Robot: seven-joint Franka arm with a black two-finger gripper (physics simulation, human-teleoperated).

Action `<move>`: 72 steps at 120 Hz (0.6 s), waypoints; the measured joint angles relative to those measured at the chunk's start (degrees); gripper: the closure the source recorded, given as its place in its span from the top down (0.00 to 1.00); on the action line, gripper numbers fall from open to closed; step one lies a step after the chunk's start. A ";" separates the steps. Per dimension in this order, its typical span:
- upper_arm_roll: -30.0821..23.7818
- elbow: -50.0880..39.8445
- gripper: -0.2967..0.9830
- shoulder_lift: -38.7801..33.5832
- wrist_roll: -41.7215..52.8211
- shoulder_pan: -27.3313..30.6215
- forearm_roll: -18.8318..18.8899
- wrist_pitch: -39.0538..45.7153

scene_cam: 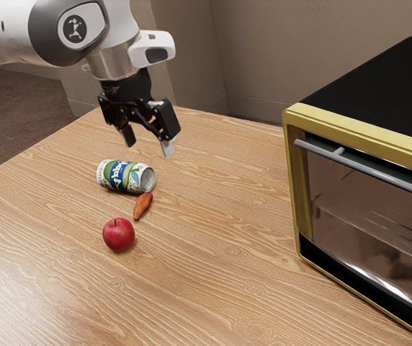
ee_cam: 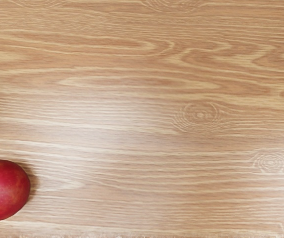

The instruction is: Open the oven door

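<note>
My gripper (scene_cam: 148, 142), jaws apart, hangs well away from the oven (scene_cam: 379, 90); I should square to its handle (scene_cam: 368, 169) before closing.

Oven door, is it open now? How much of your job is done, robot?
None of the opening looks done: the oven door looks shut. Nothing is in hand: my open gripper hovers over the table, away from the handle. So it's all left: reach the handle, then probably pull.
</note>
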 joint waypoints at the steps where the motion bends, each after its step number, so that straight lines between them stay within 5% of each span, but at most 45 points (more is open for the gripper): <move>1: 0.00 0.00 0.77 0.00 0.01 0.00 0.00 -0.04; 26: -0.41 5.78 0.77 -3.86 2.66 0.20 -0.13 -0.79; 41: -18.21 10.01 0.77 -10.61 16.34 12.39 -0.46 -4.81; 49: -28.30 10.29 0.77 -11.11 22.93 5.21 0.00 -6.10; 59: -34.39 10.16 0.76 -10.52 30.61 -5.80 -0.33 -6.30; 72: -38.15 10.10 0.77 -7.76 39.34 -6.51 -0.33 -4.91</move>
